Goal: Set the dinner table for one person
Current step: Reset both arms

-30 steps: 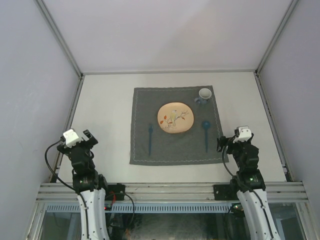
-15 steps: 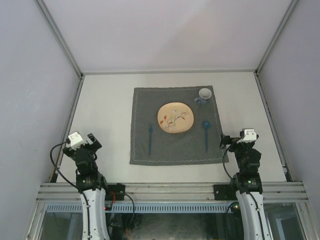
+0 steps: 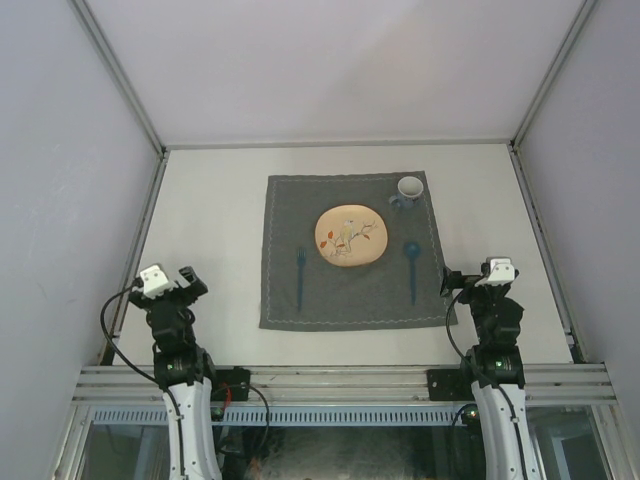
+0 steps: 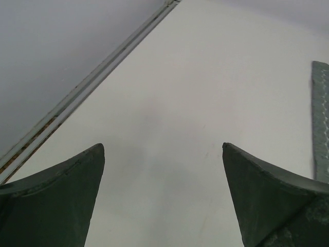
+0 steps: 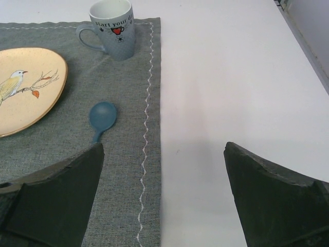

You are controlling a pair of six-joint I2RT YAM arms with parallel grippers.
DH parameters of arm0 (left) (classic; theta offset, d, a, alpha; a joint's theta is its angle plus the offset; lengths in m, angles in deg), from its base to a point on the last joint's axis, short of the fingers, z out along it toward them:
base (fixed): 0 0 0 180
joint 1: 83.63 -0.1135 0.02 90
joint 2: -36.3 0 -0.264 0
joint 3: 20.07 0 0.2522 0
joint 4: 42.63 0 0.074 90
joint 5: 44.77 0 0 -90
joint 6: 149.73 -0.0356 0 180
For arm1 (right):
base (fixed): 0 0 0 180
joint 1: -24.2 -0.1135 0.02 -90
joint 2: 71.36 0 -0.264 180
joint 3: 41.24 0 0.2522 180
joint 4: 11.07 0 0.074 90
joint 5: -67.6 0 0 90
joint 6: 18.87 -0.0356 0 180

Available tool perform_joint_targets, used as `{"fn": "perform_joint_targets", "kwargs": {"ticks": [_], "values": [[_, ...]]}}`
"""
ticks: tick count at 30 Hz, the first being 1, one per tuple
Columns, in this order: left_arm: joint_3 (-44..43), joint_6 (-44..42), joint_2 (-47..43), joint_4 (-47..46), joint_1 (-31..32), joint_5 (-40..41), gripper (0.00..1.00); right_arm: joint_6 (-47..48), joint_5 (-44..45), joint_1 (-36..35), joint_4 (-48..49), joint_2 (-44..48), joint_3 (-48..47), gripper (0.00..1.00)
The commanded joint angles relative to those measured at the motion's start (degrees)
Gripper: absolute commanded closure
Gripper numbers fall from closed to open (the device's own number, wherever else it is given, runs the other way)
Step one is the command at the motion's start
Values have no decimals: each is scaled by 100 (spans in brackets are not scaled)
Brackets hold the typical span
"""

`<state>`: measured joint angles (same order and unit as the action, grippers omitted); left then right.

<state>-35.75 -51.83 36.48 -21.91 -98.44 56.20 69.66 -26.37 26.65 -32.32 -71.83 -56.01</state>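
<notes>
Found the left gripper [image 4: 163, 148] spread about as wide as it goes, its dark green fingers [image 4: 56, 200] far apart with nothing between them but bare tabletop. Saw its arm tucked low and close to its base at the near left corner, claw aimed forward along the left side. Noted beneath and ahead of it the dinner table [image 3: 210, 230], off-white and flat, with a metal rail [image 4: 87, 87] along its left edge and a sliver of the grey stitched placemat [image 3: 345, 295] at the right of the left wrist view, well apart from the fingers. Found the right gripper [image 5: 163, 146] likewise wide open and holding nothing, its arm tucked in the same low way at the near right corner. Saw one finger above the placemat's right margin and the other above bare table. Spotted a blue spoon [image 5: 103, 116] just ahead of the finger over the mat, bowl pointing away from the arm. Noted farther out a mug [image 5: 114, 28] with a red heart printed on it, upright at the placemat's far right corner. Saw a tan plate [image 3: 350, 236] painted with a bird on a branch at the mat's middle and a blue fork [image 3: 299, 275] to its left, all resting on the placemat in the middle of the table.
</notes>
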Motion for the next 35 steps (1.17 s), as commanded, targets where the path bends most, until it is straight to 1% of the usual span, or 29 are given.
{"fn": "perform_joint_targets", "kwargs": {"ticks": [1, 3, 5, 7, 11, 16, 21, 35], "values": [[298, -230, -844, 45, -22, -702, 0, -99, -77, 36, -1, 38, 249, 0], [432, -440, -943, -40, 4, -1240, 0, -99, -77, 42, 1, 35, 250, 0], [666, -511, -1270, -69, 18, -1482, 0, -99, -78, 44, 3, 21, 250, 0], [674, -591, -1140, -129, 29, -1676, 0, -99, -85, 38, -4, 29, 248, 0], [665, -621, -978, -256, 22, -1735, 0, -99, -78, 44, -7, 38, 245, 0], [686, -615, -1263, -80, 22, -1768, 0, -99, -78, 36, -8, 45, 250, 0], [667, -623, -1067, -196, 21, -1759, 0, -99, -83, 40, 0, 32, 250, 0], [675, -623, -1088, -187, 22, -1765, 0, -99, -87, 40, 2, 30, 246, 0]]}}
